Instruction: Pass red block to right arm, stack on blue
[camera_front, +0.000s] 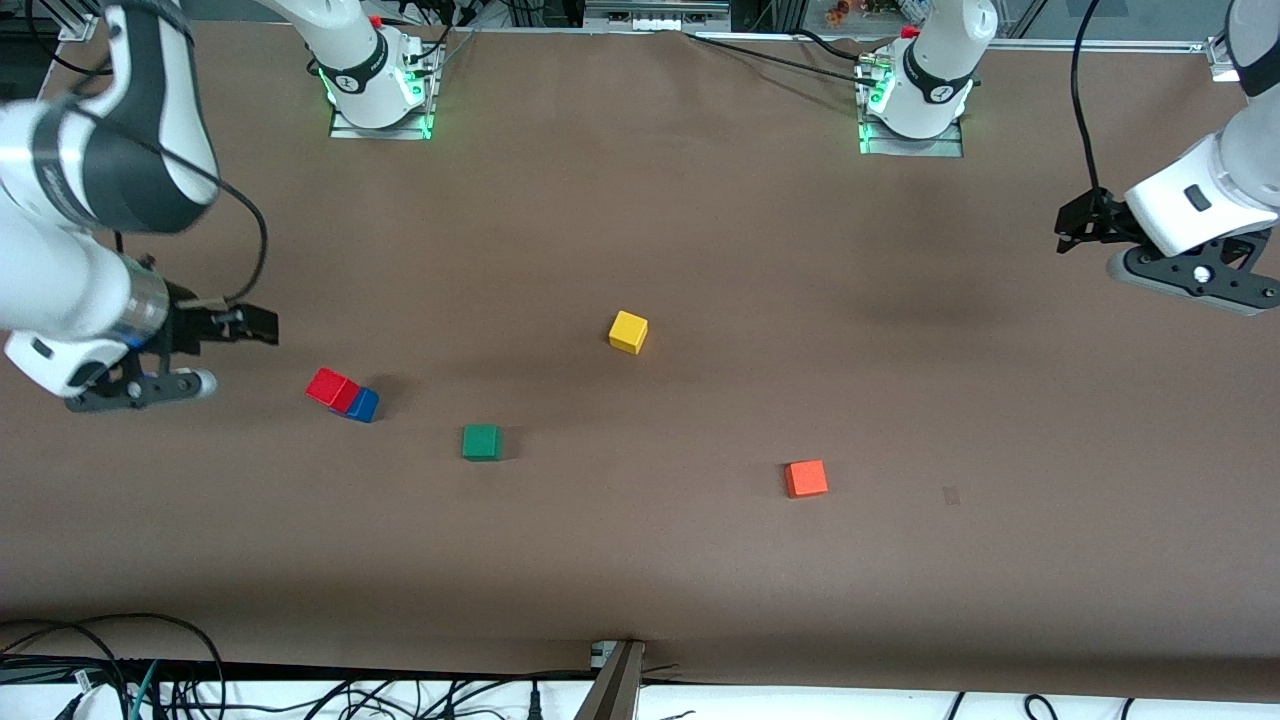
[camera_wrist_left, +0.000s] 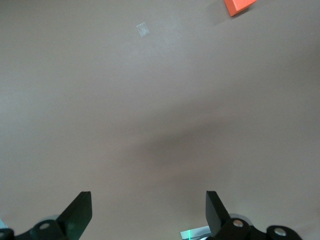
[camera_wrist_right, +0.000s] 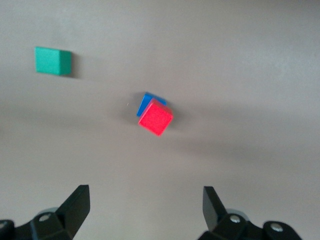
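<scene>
Red block (camera_front: 331, 388) stacked on blue block (camera_front: 363, 405), right pincer (camera_wrist_right: 145, 207) wide above them, left pincer (camera_wrist_left: 149, 210) wide, waiting.

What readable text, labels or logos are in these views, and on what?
No text can be read in any view.
Right arm's base: a small round dark mark on its collar, too small to read.
Left arm's base: the same kind of mark, too small to read.
The red block, blue block, green block, yellow block and orange-red block are plain, with no markings.
</scene>
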